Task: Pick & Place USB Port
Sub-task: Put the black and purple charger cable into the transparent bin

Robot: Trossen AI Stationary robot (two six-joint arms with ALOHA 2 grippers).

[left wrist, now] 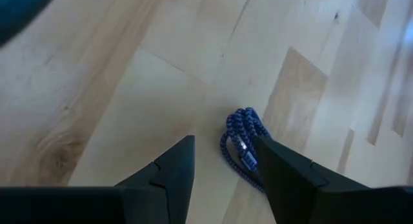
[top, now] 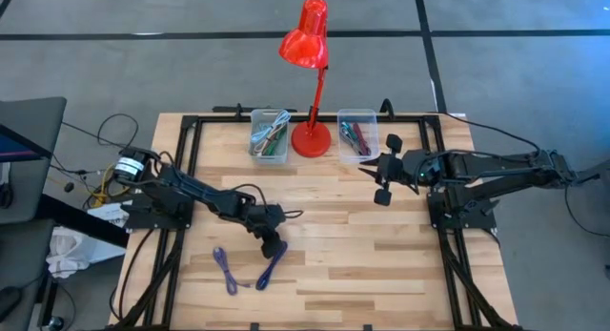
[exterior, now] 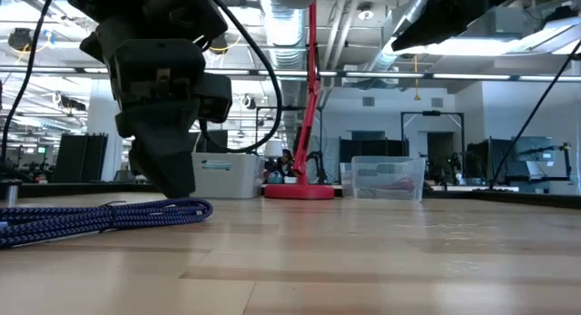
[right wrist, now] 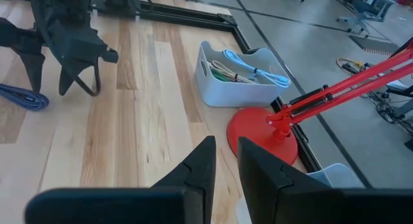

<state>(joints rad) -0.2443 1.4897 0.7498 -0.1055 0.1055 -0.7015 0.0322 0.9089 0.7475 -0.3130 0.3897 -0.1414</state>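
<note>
Blue braided USB cable [top: 250, 270] lies loosely looped on counter [top: 362, 255]; left hand [top: 274, 246] partly open above its end, gripping nothing.

Blue braided cable [left wrist: 242, 146] on wooden table [left wrist: 129, 88], parted left claw [left wrist: 222, 161] beside it

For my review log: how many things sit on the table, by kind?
Bins: 2
Lamp: 1
Blue cables loose on the table: 2
Total: 5
</note>
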